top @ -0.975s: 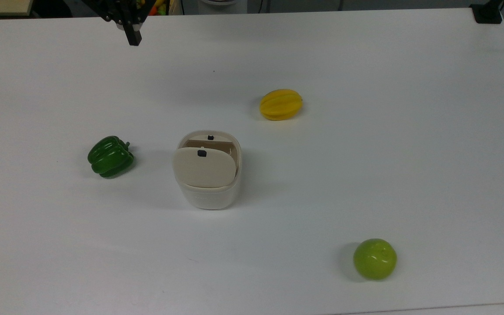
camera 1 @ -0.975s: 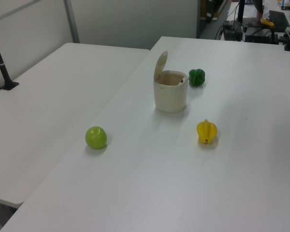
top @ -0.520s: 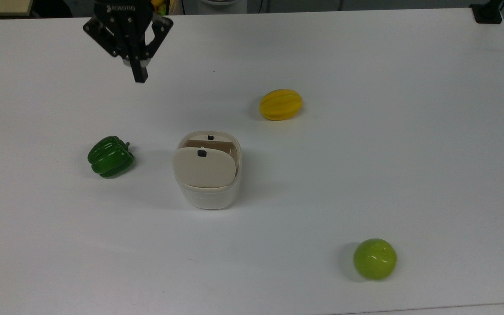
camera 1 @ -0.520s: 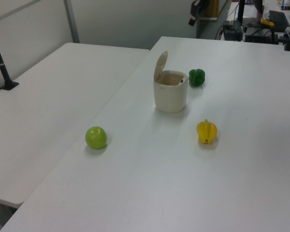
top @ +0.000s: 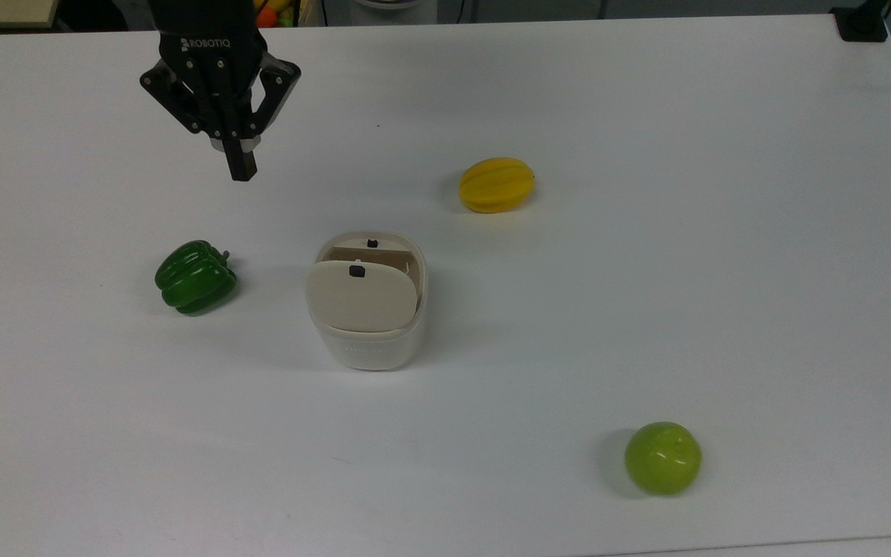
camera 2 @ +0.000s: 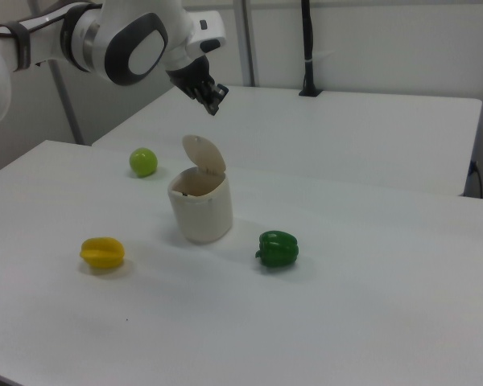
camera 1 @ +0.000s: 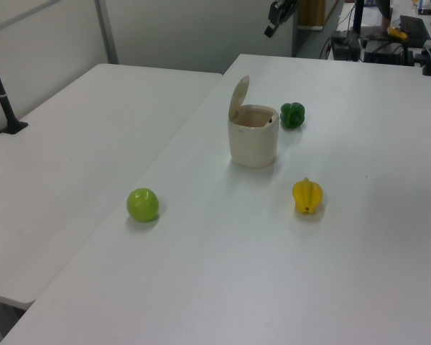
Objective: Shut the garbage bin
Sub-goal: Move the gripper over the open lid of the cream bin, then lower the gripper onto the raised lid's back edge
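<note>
The garbage bin [top: 369, 350] is a cream-white tub standing mid-table. Its beige lid [top: 360, 297] is tipped up on its hinge, leaving the bin open, with a small black button on the lid. In the left view the garbage bin [camera 1: 253, 144] shows its lid [camera 1: 238, 96] upright, and the right view shows the bin [camera 2: 200, 211] the same way. My black gripper [top: 241, 169] hangs in the air, above the bin and to its left in the top view, fingers shut with nothing between them. It also shows as the gripper [camera 1: 271, 27] and the gripper [camera 2: 215, 105], higher than the lid.
A green toy pepper [top: 195, 277] lies on the top view's left of the bin. A yellow star fruit [top: 496, 184] sits beyond it to the right, and a green apple [top: 662, 457] lies near the front right. A second white table [camera 1: 79, 136] adjoins this one.
My gripper has come in from the top view's upper edge, moving down the picture toward the bin. The bin, its lid and the fruits have not moved.
</note>
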